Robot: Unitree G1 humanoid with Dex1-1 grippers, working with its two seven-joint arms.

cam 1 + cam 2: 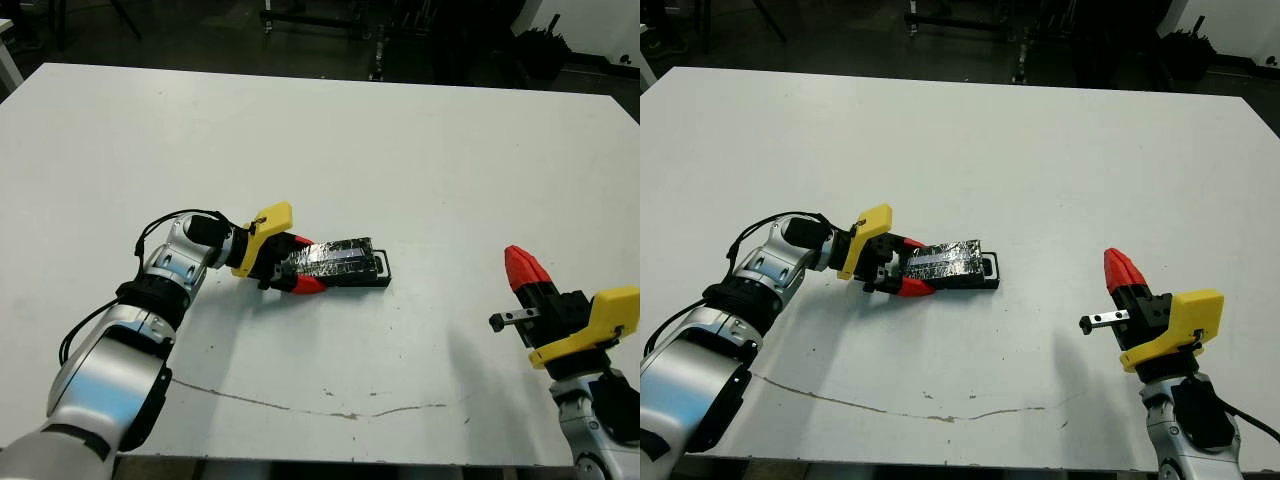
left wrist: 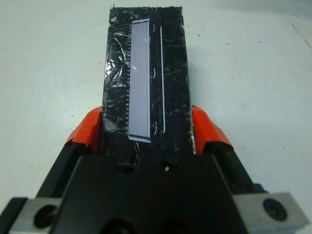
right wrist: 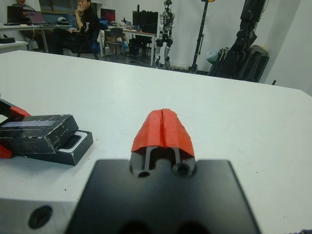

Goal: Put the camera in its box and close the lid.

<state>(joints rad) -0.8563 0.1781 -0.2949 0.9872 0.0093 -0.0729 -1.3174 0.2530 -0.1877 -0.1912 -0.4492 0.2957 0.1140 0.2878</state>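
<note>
Left gripper (image 2: 146, 134): clamped on the lid (image 1: 333, 258), one red fingertip (image 2: 87, 131) against each long side at the near end (the wrist view shows both pads touching the black edges).
Lid: crinkly reflective black top with a pale stripe running lengthwise; it lies over its box (image 1: 371, 274), shifted toward the left gripper, so it is not seated square.
Lid tilt: the end nearest the left gripper looks slightly lower and the far end rests on the box, as seen from the right wrist view.
Box: black-walled tray on the white table (image 1: 400, 140), roughly mid-table, a little toward the robot's left; only the end farthest from the left gripper pokes out from under the lid.
Camera: a dark insert shows at the uncovered end of the box, but I cannot tell whether that is the camera.
Right gripper (image 1: 1121, 272): red tips pressed together, nothing held, raised above the table at the robot's right, well apart from the box.
Left arm: reaches in low from the robot's left, yellow wrist bracket (image 1: 266, 235) just behind the fingers.
Background: a person (image 3: 87, 19) sits at a desk beyond the table's far edge (right wrist view only).
</note>
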